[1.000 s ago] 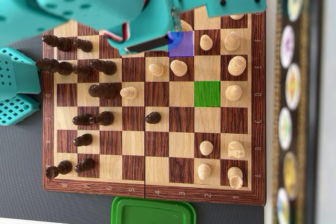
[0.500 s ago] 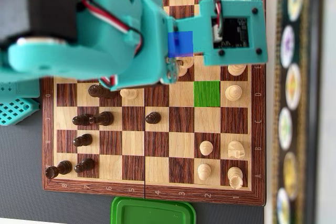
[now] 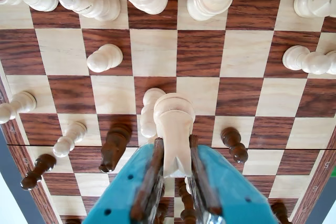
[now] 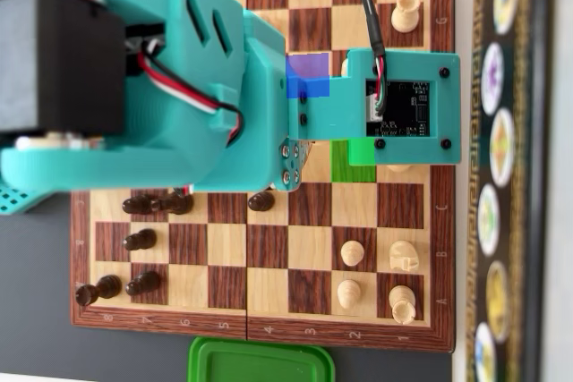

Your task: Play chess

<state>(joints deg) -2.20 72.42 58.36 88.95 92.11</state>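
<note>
— Chessboard (image 3: 247,56) fills the wrist view. Arm (image 4: 143,78)?
— Covers the board's middle overhead.
— Gripper (image 3: 176,182)?
— Fingers clamped on a light piece (image 3: 173,129), raised above the squares beside a dark pawn (image 3: 114,148).

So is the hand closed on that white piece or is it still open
Closed. In the wrist view the hand has both fingers pressed against the sides of the white piece, with no gap showing.

the teal gripper (image 3: 176,169) rose from the bottom centre of the wrist view, jaws clamped on something pale; overhead, the arm (image 4: 152,87) filled the upper left.
</note>
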